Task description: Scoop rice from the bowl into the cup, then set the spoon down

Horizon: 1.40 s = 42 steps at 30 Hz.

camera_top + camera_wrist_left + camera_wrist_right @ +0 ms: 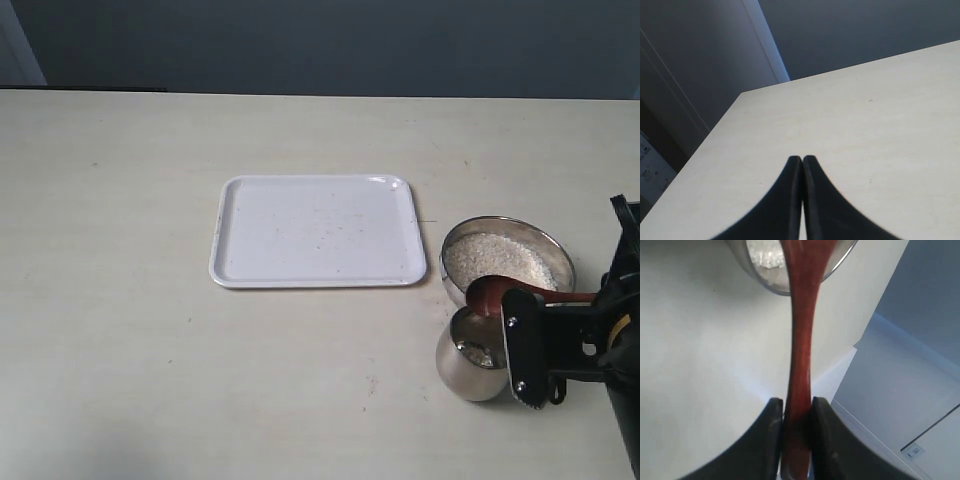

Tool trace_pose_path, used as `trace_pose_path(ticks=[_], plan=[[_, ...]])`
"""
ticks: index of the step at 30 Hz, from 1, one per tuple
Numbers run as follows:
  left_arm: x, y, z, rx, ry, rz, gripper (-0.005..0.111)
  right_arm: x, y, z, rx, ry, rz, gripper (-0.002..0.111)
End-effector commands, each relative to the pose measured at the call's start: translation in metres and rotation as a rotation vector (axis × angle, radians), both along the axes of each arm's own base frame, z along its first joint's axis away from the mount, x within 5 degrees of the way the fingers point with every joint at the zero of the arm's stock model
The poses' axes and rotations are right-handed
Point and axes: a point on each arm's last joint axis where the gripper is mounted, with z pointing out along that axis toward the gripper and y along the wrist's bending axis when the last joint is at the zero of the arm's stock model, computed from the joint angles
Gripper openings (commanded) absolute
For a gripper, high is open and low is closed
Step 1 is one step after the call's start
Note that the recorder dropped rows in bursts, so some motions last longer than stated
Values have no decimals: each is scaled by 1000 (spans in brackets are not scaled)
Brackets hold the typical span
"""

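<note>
Exterior view: slim reddish wooden spoon point(492, 293), granular off-white rice point(498, 258), shiny round steel bowl point(505, 220).

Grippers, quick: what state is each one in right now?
Left gripper: shut, nothing held.
Right gripper: shut on the spoon, gripping its handle.

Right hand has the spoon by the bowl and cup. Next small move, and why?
Probably lower the spoon into the steel bowl. Its head looks bare, the cup already holds some rice, and the right hand grips the handle, so setting it down seems next.
</note>
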Motion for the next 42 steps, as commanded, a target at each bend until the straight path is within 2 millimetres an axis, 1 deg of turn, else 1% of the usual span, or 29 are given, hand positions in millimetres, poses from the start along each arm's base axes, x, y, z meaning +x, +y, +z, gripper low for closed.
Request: trace_pose_path(ticks=[1,8,12,16,20,31,33,36,38,42], plan=[[0,-1,2,-8,-19,-13,0,0,-1,2,12,-8,-8,-1],[0,-1,2,-8,-19,-13,0,2,-2,2,-12,-36,25,-1],[0,-1,2,-8,-19,-13,0,-1,-2,0,13,4,-17,-1],[0,-1,2,-8,-19,-13,0,0,-6,-2,-2,0,-21,-1],[0,-1,2,-8,-19,-13,0,2,-3,1,-10,-27,13,-1],[0,-1,2,-8,-19,-13,0,0,-3,2,9,-22,0,-1],[0,-1,2,-8,-19,-13,0,1,-2,4,44,-38,-20,-1],[0,-1,2,-8,-19,-13,0,2,5,10,172,-73,-103,-1],[0,-1,2,-8,-19,-13,0,4,12,17,274,-100,-165,-1],[0,-1,2,-8,-19,-13,0,5,26,33,429,-90,-266,-1]])
